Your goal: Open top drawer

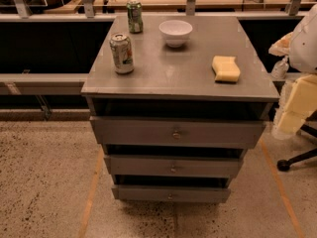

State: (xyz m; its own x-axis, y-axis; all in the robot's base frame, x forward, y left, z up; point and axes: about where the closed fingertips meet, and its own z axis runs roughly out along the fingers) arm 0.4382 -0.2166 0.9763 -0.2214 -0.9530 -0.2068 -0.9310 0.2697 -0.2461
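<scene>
The top drawer (176,132) is the widest grey front of three on a grey wooden cabinet, with a small round metal knob (176,132) at its centre. A dark gap runs between it and the cabinet top (178,68). Two narrower-looking drawer fronts (173,166) (171,194) sit below it. My right gripper is in view, open. Its white and cream parts show at the right edge, beside the cabinet's right side and well away from the knob.
On the cabinet top stand two soda cans (122,53) (134,16), a white bowl (175,32) and a yellow sponge (226,68). A chair base with a castor (292,161) is on the floor at the right. A metal rail (44,81) runs behind.
</scene>
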